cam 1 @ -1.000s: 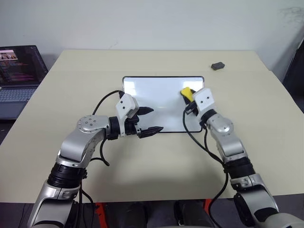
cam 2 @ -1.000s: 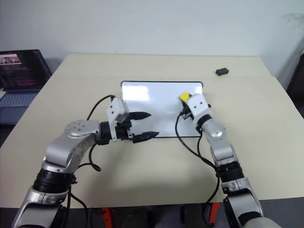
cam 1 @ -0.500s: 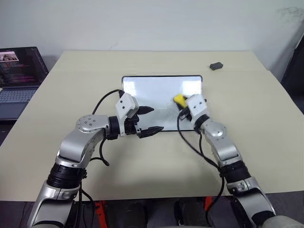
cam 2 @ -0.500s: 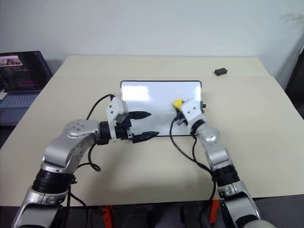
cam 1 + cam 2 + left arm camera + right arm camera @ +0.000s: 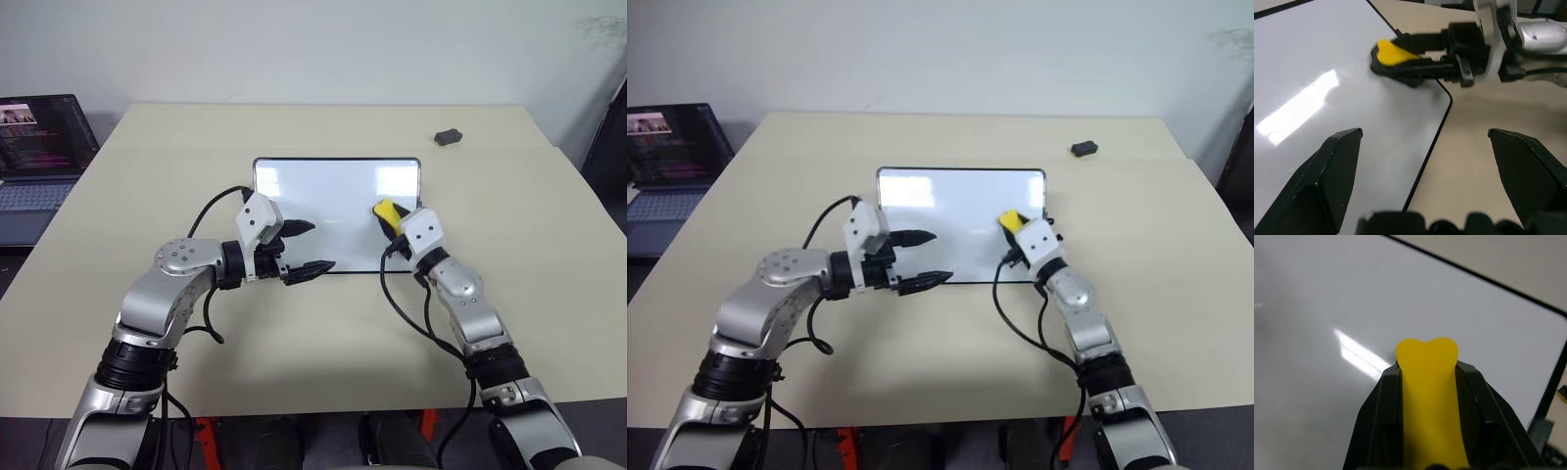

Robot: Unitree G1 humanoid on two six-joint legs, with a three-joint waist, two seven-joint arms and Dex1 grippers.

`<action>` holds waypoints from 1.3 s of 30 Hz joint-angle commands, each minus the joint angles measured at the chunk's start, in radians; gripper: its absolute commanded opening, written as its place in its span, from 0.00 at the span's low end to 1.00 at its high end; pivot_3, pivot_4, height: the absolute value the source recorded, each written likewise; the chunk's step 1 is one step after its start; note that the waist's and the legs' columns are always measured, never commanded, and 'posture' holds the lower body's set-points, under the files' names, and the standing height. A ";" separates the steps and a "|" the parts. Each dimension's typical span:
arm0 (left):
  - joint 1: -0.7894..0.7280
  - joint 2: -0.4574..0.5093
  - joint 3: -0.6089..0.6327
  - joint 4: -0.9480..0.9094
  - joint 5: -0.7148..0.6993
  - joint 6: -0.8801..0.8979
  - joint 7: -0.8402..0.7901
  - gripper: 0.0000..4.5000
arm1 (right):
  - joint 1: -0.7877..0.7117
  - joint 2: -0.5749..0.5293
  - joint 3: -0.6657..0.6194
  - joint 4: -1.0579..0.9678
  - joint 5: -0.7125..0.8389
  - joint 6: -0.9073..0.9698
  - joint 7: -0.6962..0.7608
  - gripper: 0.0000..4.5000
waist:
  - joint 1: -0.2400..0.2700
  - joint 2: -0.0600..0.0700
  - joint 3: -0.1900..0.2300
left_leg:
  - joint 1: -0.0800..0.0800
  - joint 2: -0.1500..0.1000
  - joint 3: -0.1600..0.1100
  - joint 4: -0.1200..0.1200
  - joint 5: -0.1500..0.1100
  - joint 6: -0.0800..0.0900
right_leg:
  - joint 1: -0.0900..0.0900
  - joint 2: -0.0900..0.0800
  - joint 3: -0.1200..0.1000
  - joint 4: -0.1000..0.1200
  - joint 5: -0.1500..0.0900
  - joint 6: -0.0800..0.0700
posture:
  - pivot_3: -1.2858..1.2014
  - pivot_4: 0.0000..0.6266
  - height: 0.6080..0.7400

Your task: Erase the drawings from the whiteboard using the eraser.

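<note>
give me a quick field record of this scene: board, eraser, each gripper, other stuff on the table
whiteboard: flat on the table, no marks visible
eraser: yellow, clamped in right gripper, over the board's right part
left gripper: open, holds nothing, at the board's near left edge
dark grey lump: far right of the table
laptop: open, off the table's left side

Head views overlook the whiteboard [image 5: 333, 211]; wrist views close above it.
</note>
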 commanded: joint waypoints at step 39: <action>-0.081 -0.006 -0.121 -0.007 0.043 -0.150 -0.179 1.00 | 0.466 -0.063 -0.291 -0.883 0.160 0.785 -0.059 0.24 | 0.028 0.002 0.002 | -0.006 0.000 -0.001 0.000 0.000 0.000 | -0.004 0.000 -0.001 -0.003 0.000 0.001 | 0.52 0.24 1.00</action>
